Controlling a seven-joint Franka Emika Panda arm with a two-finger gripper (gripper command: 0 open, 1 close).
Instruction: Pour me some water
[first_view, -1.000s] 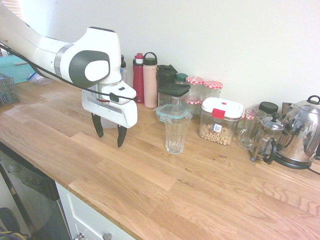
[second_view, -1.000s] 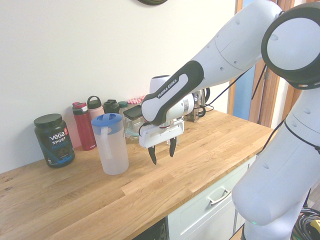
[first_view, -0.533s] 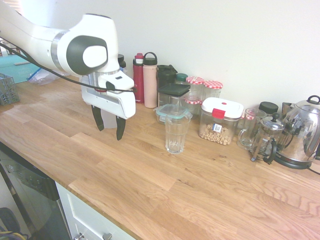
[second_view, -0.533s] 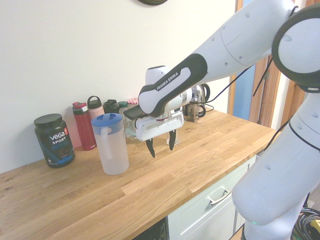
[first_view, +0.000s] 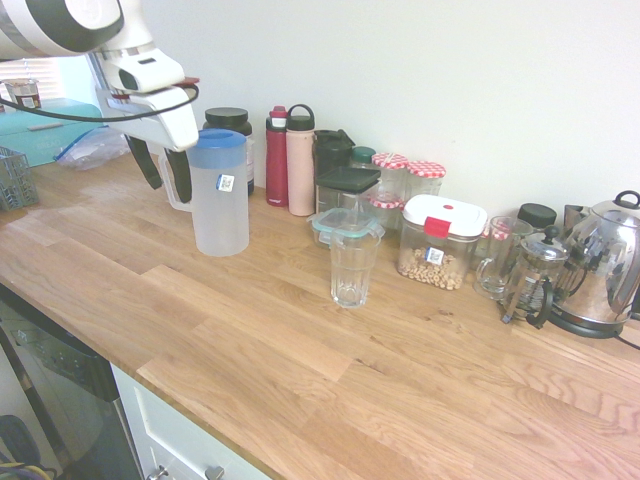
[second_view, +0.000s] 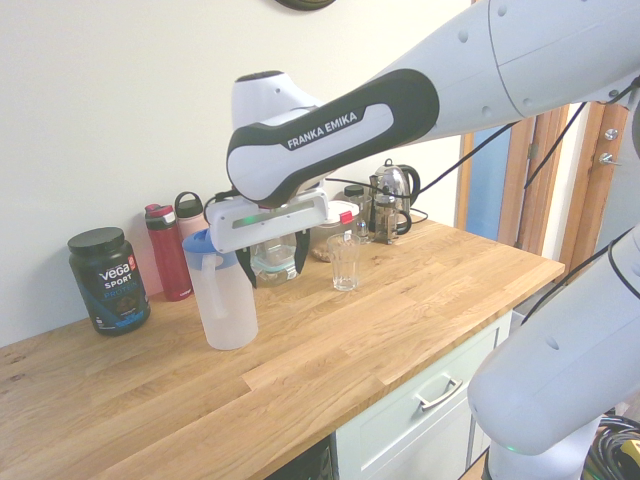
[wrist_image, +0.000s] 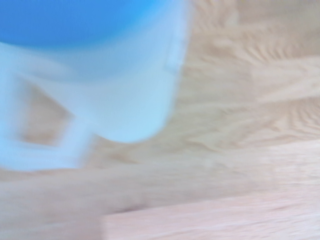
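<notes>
Hand (first_view: 167, 172) far left, fingers apart, empty, hanging at jug handle, not yet around it. Jug (first_view: 220, 195) upright on surface (first_view: 300, 340), blue lid on; water inside not discernible. Glass (first_view: 352, 268) well right of jug, empty by look. Step: reach for grasp. Next: straddle handle, close, lift, carry to glass, tip slowly.

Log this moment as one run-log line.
phase: approach | pincer: open, at jug handle side, nothing held | jug: upright on counter, lid on | glass: upright, appears empty
</notes>
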